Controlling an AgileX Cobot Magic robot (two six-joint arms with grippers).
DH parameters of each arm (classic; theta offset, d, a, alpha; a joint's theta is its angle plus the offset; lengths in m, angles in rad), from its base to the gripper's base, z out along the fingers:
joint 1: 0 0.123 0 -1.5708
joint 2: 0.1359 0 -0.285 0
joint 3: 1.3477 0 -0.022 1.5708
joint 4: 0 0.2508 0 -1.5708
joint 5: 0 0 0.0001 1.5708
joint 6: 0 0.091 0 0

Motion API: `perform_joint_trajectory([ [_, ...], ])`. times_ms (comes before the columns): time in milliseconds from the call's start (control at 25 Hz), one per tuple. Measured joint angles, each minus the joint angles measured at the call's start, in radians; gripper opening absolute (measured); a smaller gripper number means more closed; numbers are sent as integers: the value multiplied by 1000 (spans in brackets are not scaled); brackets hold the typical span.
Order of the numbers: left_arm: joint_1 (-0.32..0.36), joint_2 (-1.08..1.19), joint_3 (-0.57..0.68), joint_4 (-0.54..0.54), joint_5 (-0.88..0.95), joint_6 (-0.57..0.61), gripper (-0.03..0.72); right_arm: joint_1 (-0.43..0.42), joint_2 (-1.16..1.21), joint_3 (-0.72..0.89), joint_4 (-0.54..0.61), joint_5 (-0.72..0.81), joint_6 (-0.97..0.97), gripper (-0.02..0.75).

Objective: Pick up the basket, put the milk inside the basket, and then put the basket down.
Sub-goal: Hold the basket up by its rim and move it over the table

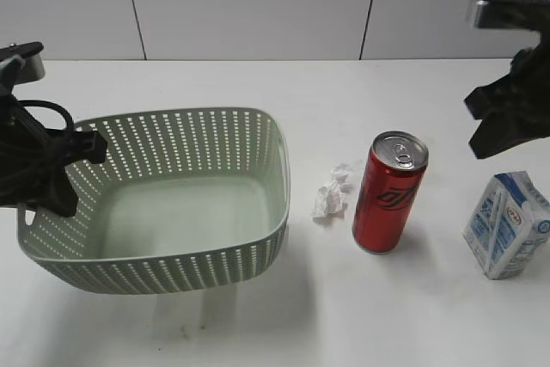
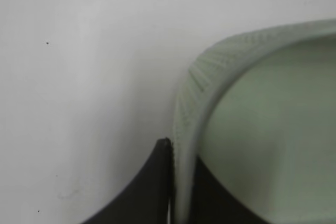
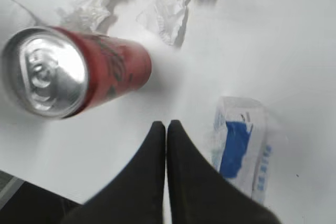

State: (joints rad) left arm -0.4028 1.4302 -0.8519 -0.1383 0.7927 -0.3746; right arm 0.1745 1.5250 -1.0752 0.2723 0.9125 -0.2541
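Note:
The pale sage-green basket (image 1: 198, 139) is on the left of the exterior view, tilted, with a shadow under its front wall. My left gripper (image 1: 53, 180) is shut on the basket's left rim; the left wrist view shows the rim (image 2: 185, 129) pinched between the two dark fingers (image 2: 181, 153). The white and blue milk carton (image 1: 507, 223) stands at the right edge of the table. My right gripper (image 3: 167, 125) is shut and empty, hovering above the table beside the milk (image 3: 239, 148); it also shows in the exterior view (image 1: 494, 122).
A tall red soda can (image 1: 389, 192) stands between the basket and the milk; it also shows in the right wrist view (image 3: 73, 72). Crumpled white paper (image 1: 333, 192) lies just left of the can. A pale wall runs behind the white table.

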Motion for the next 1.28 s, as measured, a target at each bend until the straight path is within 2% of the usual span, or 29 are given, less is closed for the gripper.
perform_joint_trajectory([
  [200, 0, 0, 0, 9, 8, 0, 4, 0, -240, 0, -7, 105, 5, 14],
  [280, 0, 0, 0, 15, 10, 0, 4, 0, -330, 16, -8, 122, 13, 43],
  [400, 0, 0, 0, 19, 13, 0, 4, 0, -467, 67, -10, 148, 31, 150],
  [560, 0, 0, 0, 21, 15, 0, 4, 0, -668, 155, -11, 171, 35, 372],
  [640, 0, 0, 0, 21, 15, 0, 4, 0, -763, 199, -11, 179, 36, 452],
  [800, 0, 0, 0, 21, 15, 0, 4, 0, -962, 279, -12, 198, 41, 552],
  [1000, 0, 0, 2, 6, 20, 0, 4, 0, -1146, 343, -56, 215, 111, 598],
  [1280, -52, -1, 62, -8, -3, -1, 4, 0, -1284, 409, -228, 213, 131, 600],
])
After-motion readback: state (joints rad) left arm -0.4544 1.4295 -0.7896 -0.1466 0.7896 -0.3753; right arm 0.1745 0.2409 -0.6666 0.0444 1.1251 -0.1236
